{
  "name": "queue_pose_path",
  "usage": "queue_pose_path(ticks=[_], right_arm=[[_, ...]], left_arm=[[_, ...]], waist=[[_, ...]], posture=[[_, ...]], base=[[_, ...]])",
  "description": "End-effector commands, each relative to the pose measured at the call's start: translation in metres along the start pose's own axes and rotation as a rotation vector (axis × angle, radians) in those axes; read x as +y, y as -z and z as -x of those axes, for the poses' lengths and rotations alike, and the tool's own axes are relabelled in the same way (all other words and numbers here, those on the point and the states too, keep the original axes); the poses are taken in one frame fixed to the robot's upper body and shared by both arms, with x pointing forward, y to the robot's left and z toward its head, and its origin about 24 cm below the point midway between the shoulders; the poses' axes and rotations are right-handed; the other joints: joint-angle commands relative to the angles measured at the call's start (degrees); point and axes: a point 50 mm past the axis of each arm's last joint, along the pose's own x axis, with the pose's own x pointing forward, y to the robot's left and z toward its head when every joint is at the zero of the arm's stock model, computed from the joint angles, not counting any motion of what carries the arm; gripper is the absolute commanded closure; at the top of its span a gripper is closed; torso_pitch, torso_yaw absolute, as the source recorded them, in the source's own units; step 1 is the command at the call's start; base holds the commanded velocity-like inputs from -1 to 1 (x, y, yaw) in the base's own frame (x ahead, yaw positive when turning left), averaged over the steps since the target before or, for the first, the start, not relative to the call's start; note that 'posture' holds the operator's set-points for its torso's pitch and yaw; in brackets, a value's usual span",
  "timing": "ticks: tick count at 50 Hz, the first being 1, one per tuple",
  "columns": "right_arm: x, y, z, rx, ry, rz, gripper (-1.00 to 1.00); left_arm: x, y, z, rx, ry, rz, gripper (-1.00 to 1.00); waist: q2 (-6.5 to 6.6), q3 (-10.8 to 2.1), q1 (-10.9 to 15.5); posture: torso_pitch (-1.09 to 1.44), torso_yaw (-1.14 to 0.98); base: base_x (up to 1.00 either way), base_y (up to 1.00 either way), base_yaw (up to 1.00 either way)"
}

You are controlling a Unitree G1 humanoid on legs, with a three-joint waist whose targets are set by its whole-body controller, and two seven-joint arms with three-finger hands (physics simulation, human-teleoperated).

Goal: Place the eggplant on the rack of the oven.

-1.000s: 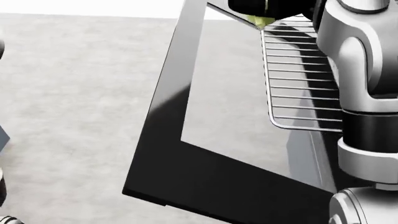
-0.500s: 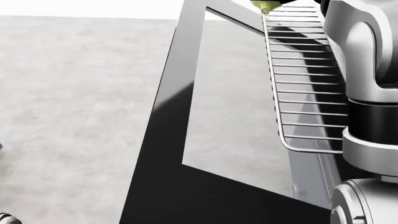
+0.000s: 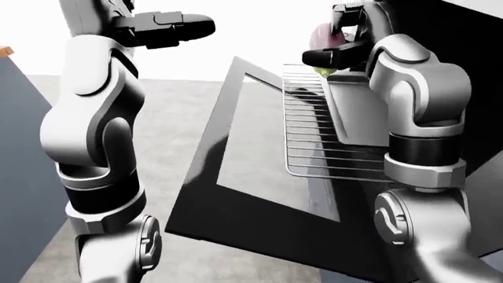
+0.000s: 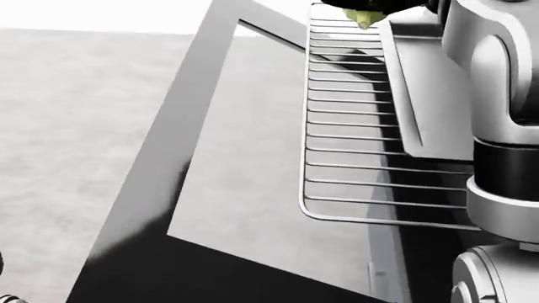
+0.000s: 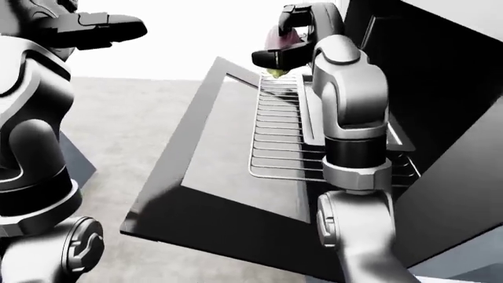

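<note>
Right-hand fingers point(image 3: 334, 56) clasp the eggplant point(image 3: 324, 38) above the rack point(image 4: 371, 132).

Right hand point(image 3: 339, 44) raised at top of left-eye view, fingers closed round the eggplant point(image 3: 324, 37), left hand point(image 3: 169, 28) raised, empty, fingers extended

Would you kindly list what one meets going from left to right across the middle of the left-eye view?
Left arm → floor → oven door → rack → right arm
</note>
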Motion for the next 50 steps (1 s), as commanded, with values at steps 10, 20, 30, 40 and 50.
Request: queue_pose_path(ticks=[10, 20, 30, 40, 50], right_arm=[[-0.018, -0.029, 0.008, -0.114, 0.057, -0.005, 1.0], [-0.017, -0.03, 0.006, -0.121, 0.065, -0.001, 1.0], [-0.029, -0.028, 0.003, -0.1, 0.1, 0.073, 1.0], [-0.045, -0.03, -0.004, -0.059, 0.113, 0.173, 1.0], [-0.051, -0.035, -0.008, -0.046, 0.115, 0.266, 1.0]], left_arm=[[-0.004, -0.023, 0.001, -0.103, 0.012, 0.013, -1.0], [-0.001, -0.02, 0.004, -0.099, 0.006, 0.014, -1.0], [0.002, -0.018, 0.005, -0.095, 0.0, 0.013, -1.0], [0.002, -0.016, 0.006, -0.091, -0.003, 0.014, -1.0], [0.001, -0.015, 0.005, -0.088, -0.001, 0.012, -1.0]], waist=[[-4.21, -2.29, -0.2], [-0.28, -2.5, -1.5], [-0.51, -3.36, -1.6], [-1.4, -4.06, -0.8], [-1.09, -4.24, -0.9]], posture=[[0.0, 0.0], [0.0, 0.0], [0.0, 0.0], [0.0, 0.0], [0.0, 0.0]], base=[[0.0, 0.0, 0.0], [-0.05, -0.32, 0.0], [0.0, 0.0, 0.0], [0.0, 0.0, 0.0], [0.0, 0.0, 0.0]])
